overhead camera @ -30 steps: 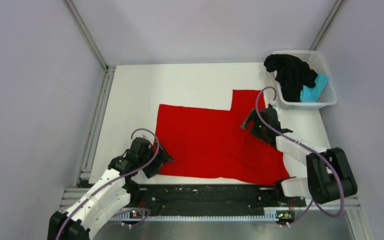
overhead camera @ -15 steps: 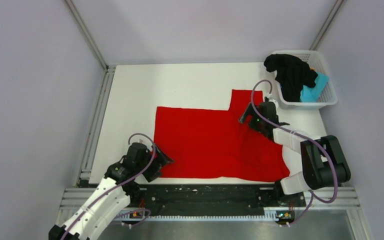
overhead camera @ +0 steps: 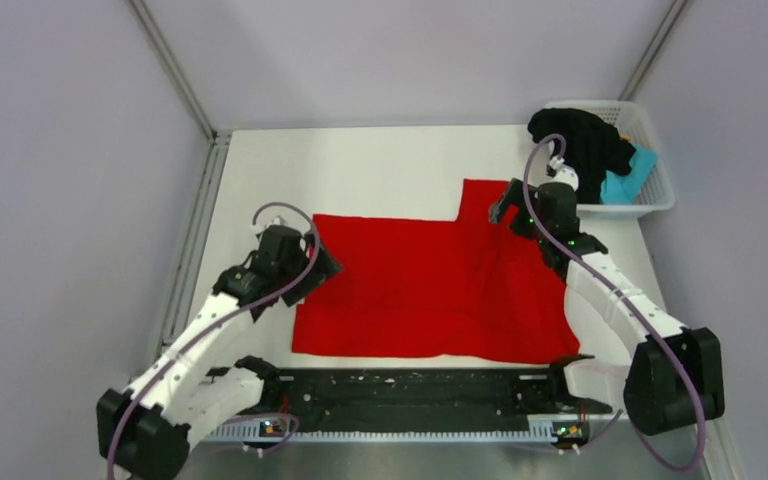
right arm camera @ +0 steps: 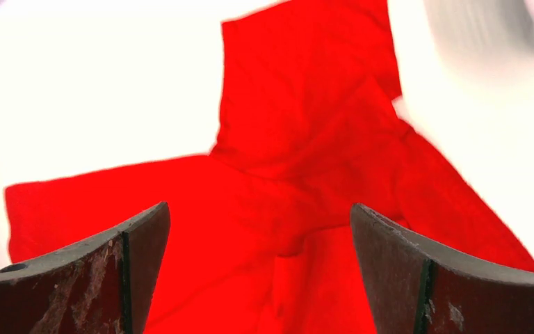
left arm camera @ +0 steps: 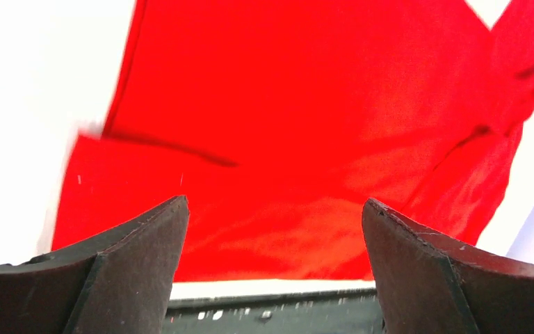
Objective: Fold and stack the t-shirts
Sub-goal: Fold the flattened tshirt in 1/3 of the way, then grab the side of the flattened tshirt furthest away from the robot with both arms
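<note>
1. Lying spread across the middle of the white bench (overhead camera: 360,170), the plain bright red cloth t-shirt (overhead camera: 430,290) is mostly flat. One sleeve (overhead camera: 485,200) sticks out toward the far side at its right end, and there are some rumpled folds along its near right part.
2. The left end effector (overhead camera: 322,270) hangs over the shirt's left edge, jaws spread wide with nothing between them. Its wrist view shows red cloth below and a dark crease line near that edge.
3. The right end effector (overhead camera: 508,215) sits above the far right sleeve, jaws likewise wide apart and empty.
4. A crumpled black cloth t-shirt (overhead camera: 580,145) and a light teal cloth t-shirt (overhead camera: 625,185) sit in the white plastic lattice basket (overhead camera: 660,203) at the far right corner, the black one draped over the rim.
5. Handling, as a judgement: the red shirt looks light, thin and limp. It should sag and trail rather than keep its shape, and it may slide or bunch on the smooth bench if pushed instead of lifted.
6. The best holds are probably pinches on a free edge: the left border or a left corner for the left arm, and the sleeve's outer edge or shoulder for the right.
7. On the rumpled right side a pinch could catch two layers at once, which would spoil a clean fold.
</note>
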`<state>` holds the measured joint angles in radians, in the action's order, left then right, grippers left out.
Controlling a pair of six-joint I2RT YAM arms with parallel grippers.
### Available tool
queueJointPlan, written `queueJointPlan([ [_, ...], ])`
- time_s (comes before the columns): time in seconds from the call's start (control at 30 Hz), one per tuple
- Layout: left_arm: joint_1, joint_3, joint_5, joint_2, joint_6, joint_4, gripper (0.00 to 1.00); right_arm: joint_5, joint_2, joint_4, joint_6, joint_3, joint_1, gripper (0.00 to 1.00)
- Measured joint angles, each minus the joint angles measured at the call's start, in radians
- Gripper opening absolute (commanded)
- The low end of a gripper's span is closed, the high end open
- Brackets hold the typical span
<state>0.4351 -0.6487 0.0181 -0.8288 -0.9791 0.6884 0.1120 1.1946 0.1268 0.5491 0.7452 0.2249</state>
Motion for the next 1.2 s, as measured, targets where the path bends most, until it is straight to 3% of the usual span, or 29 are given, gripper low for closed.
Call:
queueJointPlan([
  [0.13,-0.086,-0.177,0.050,-0.283,0.098,-0.086,0.99,-0.016,0.016,-0.003,-0.047,0.076,-0.001,0.99],
  [0.37,-0.316,-0.505,0.037,-0.819,0.277,-0.204,0.99,-0.037,0.222,0.034,-0.121,0.290,-0.001,0.99],
  [0.57,-0.394,-0.852,-0.012,-1.173,0.401,-0.211,0.99,-0.055,0.330,0.044,-0.134,0.301,-0.001,0.98],
  [0.67,-0.412,-0.913,-0.064,-1.263,0.438,-0.202,0.99,-0.061,0.351,0.043,-0.135,0.300,-0.001,0.99],
  [0.87,-0.417,-0.914,-0.223,-1.268,0.489,-0.196,0.93,-0.061,0.353,0.038,-0.135,0.300,-0.001,0.98],
  [1.2,-0.394,-0.818,-0.249,-1.217,0.533,-0.229,0.65,-0.061,0.354,0.035,-0.135,0.295,-0.001,0.98],
])
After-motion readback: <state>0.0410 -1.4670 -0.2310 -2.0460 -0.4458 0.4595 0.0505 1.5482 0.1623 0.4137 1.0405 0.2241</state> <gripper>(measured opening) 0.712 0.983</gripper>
